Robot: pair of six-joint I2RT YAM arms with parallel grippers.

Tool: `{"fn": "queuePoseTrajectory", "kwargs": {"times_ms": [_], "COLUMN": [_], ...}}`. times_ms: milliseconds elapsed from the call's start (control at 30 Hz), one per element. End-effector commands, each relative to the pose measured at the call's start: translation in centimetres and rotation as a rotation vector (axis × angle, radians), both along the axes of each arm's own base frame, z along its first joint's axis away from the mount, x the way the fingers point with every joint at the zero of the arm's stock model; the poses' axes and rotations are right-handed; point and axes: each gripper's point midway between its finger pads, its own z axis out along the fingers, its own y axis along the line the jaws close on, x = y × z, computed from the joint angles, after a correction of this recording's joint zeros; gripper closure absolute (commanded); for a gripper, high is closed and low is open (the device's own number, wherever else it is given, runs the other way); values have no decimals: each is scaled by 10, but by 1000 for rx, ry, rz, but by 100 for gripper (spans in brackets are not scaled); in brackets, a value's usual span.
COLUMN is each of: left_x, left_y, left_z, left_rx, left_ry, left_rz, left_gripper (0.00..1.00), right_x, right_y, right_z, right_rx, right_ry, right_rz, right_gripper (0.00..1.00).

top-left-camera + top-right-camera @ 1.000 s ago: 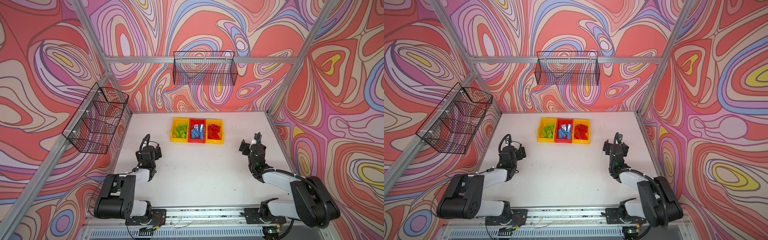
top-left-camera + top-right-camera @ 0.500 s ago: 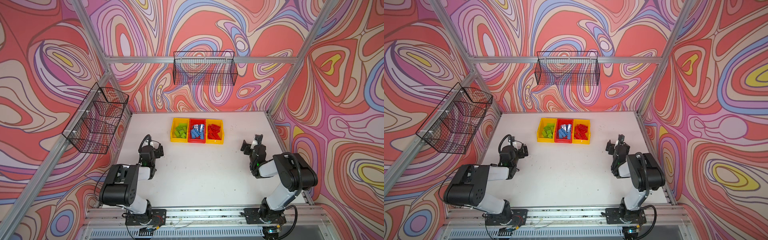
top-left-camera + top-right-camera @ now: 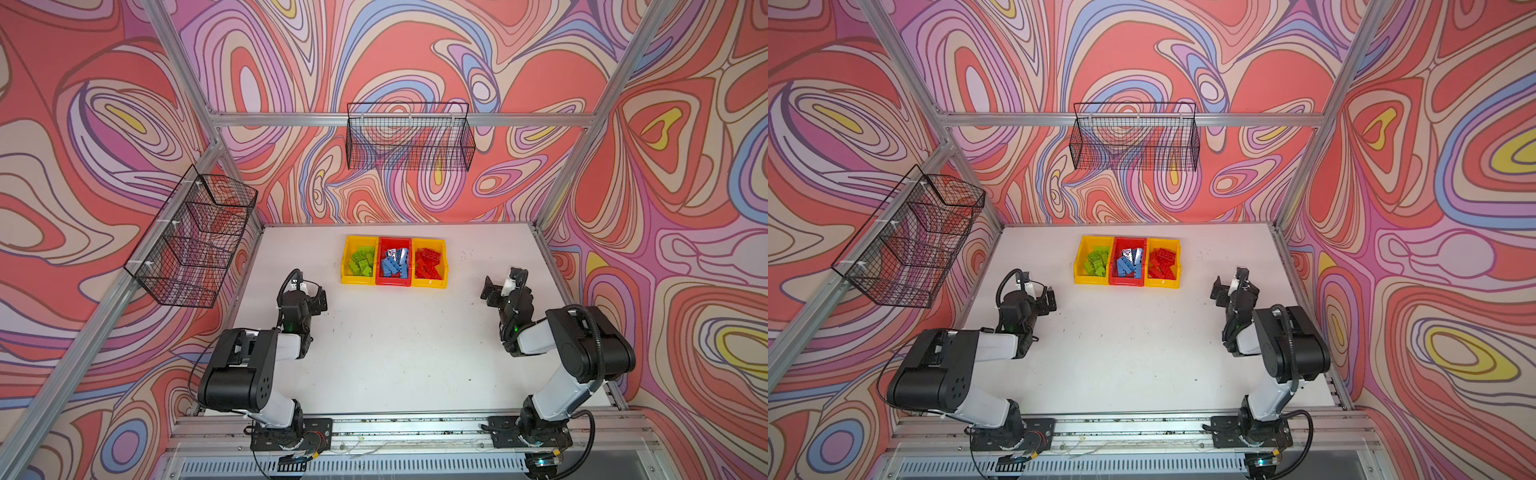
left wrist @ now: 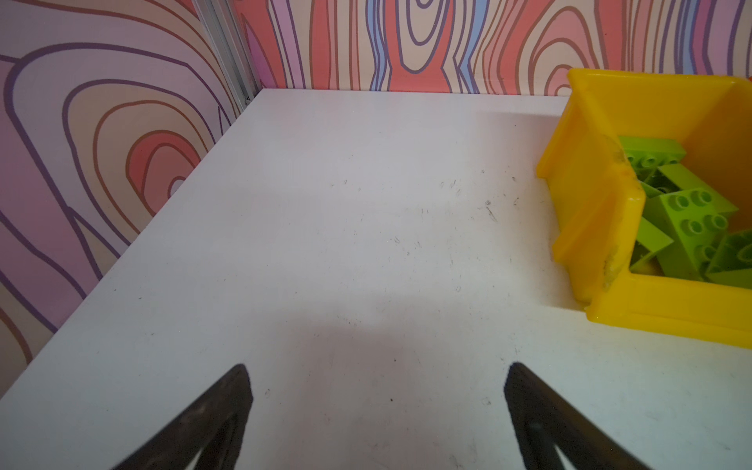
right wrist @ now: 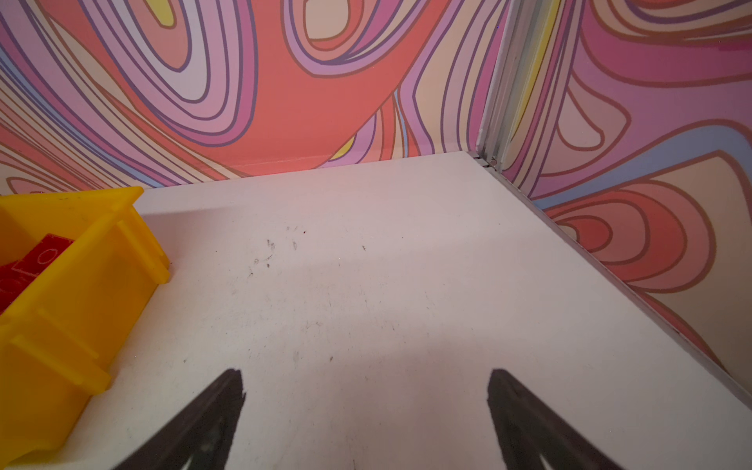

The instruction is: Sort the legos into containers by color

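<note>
Tabletop (image 3: pixel 395 353), white and scuffed, carries bins (image 3: pixel 393 283) amid swirl-patterned walls (image 3: pixel 415 50).

The white worktop (image 3: pixel 395 353) bears faint dark scuffs. Near its back edge three bins stand touching in a row: yellow bin (image 3: pixel 356 279), red bin (image 3: pixel 393 281), second yellow bin (image 3: pixel 429 282).

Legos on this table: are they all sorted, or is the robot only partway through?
Looks done: green legos sit in the left yellow bin, blue legos in the red bin, red legos in the right yellow bin. In hand: nothing; the left tool and right tool are both open and empty above the table. Left: seemingly nothing, since no loose brick shows on the table in any view.
</note>
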Motion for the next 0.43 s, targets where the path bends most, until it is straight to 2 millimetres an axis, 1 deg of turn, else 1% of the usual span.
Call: {"fn": "queuePoseTrajectory", "kwargs": {"times_ms": [0,400], "left_x": [1,1], "left_y": [0,0], "left_z": [6,6], "left_rx": [9,7], "left_ry": [-32,-34], "left_rz": [-10,-9], "left_gripper": [0,0], "right_x": [1,2], "right_y": [0,-1], "right_z": [9,9], "right_rx": [-17,-19], "right_ry": [-32,-30], "right_rz": [7,3], "right_gripper": [2,2]}}
